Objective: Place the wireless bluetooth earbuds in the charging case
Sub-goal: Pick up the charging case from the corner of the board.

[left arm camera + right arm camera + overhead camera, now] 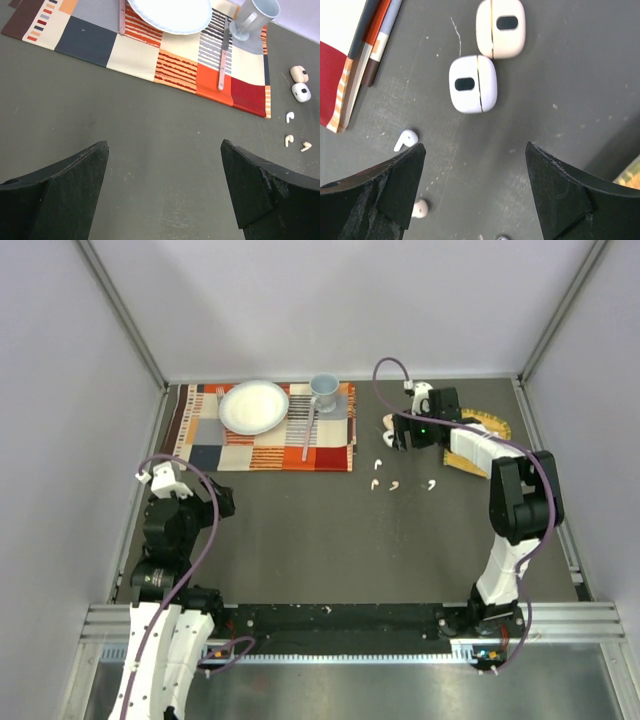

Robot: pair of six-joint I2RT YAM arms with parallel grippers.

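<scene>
Seen from above, four earbuds (394, 485) lie scattered on the dark tabletop (300, 530) just off the placemat's (262, 440) right edge, with the right jaws hanging just beyond them and open tabletop toward the arm bases. At the left wrist, the left jaws stand wide apart, holding nothing, over open tabletop short of the placemat's near edge; the cream charging case (299, 74) and white charging case (301, 92) sit far right. At the right wrist, the right jaws gape empty just short of the white charging case, the cream one just beyond it, one earbud beside the left finger.
</scene>
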